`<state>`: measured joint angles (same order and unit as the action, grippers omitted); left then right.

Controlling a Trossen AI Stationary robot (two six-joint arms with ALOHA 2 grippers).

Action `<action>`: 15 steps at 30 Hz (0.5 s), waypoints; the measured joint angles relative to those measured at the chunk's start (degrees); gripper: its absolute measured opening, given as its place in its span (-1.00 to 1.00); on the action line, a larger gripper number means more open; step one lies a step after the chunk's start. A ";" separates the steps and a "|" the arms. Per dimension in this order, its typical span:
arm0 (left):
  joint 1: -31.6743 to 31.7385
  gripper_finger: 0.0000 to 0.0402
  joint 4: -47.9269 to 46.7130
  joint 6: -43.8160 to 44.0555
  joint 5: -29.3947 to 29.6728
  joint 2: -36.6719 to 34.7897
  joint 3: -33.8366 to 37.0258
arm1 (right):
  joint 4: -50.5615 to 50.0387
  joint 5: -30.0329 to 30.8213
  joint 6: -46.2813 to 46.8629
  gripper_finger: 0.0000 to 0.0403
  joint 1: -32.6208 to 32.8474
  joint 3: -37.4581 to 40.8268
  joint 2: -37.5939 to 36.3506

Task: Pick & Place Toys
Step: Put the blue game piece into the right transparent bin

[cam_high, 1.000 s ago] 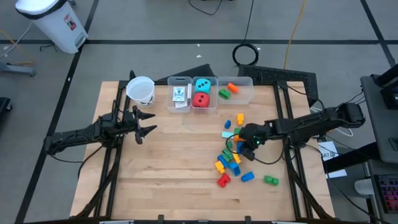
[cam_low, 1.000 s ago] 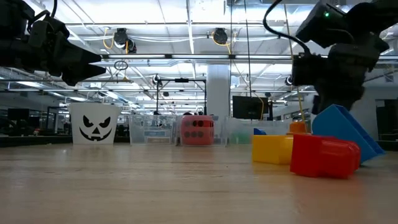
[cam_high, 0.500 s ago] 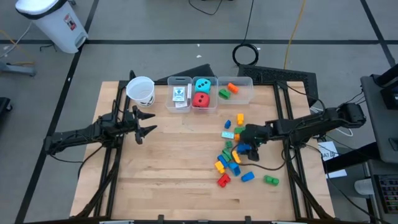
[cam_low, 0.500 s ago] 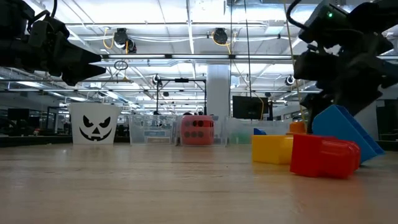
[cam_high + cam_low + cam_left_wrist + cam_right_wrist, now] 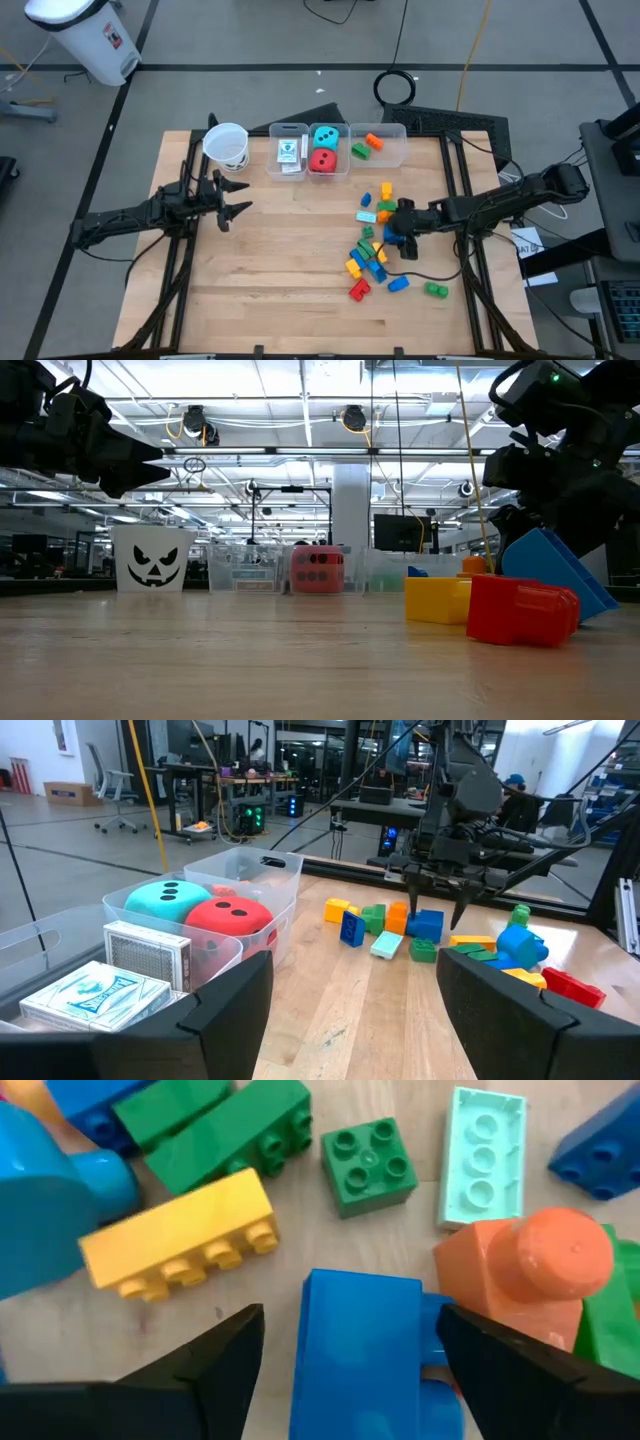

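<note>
1. Right hand (image 5: 398, 228) over the brick pile on the table's (image 5: 280, 290) right half, fingers wide apart, straddling a blue brick (image 5: 362, 1350) without visibly clamping it.
2. Seen from the right wrist: blue brick between the two fingers, gaps on both sides; orange brick (image 5: 525, 1275) touching its side, yellow brick (image 5: 180, 1245) just beside, small green brick (image 5: 368, 1165) and pale mint brick (image 5: 483, 1155) farther ahead.
3. Seen from the left wrist: right hand (image 5: 440, 892) pointing down at the blue brick (image 5: 425, 924), fingertips at either side of it.
4. Left hand (image 5: 232, 197) above the table's left half, near the cup (image 5: 227, 146), fingers wide, holding nothing.
5. Three bins in a row at the table's far edge: card packs (image 5: 289, 153) in the left bin (image 5: 274, 132); teal die (image 5: 324, 137) and red die (image 5: 322, 160) in the middle bin (image 5: 343, 176); orange and green bricks (image 5: 368, 144) in the right bin (image 5: 396, 132).
6. Loose bricks scattered from mid-right toward the near edge: red brick (image 5: 359, 290), blue one (image 5: 398, 284), green one (image 5: 435, 289) well apart from the rest.
7. Low view: cup (image 5: 152, 559) with a jack-o'-lantern face at left, red die (image 5: 317, 569) behind clear plastic, yellow brick (image 5: 438, 600) and red brick (image 5: 522, 610) close to the camera, right arm above them.
</note>
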<state>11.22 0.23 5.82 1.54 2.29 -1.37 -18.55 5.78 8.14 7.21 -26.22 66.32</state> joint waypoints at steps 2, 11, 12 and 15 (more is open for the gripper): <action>0.00 0.43 0.00 0.00 0.00 0.00 0.00 | -0.23 0.72 0.05 0.37 0.21 0.85 0.00; 0.00 0.43 0.00 0.00 0.00 0.01 0.00 | 6.85 0.23 -0.09 0.41 1.99 1.09 -2.76; 0.00 0.43 0.00 0.00 0.00 0.00 -0.01 | 6.47 0.07 -0.15 0.42 2.09 0.89 -3.41; 0.00 0.43 0.00 0.00 0.00 -0.01 0.00 | 4.64 -0.27 0.92 0.48 2.07 0.38 -5.36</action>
<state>11.22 0.23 5.82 1.54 2.28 -1.37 -13.91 5.51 9.05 9.28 -25.84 60.97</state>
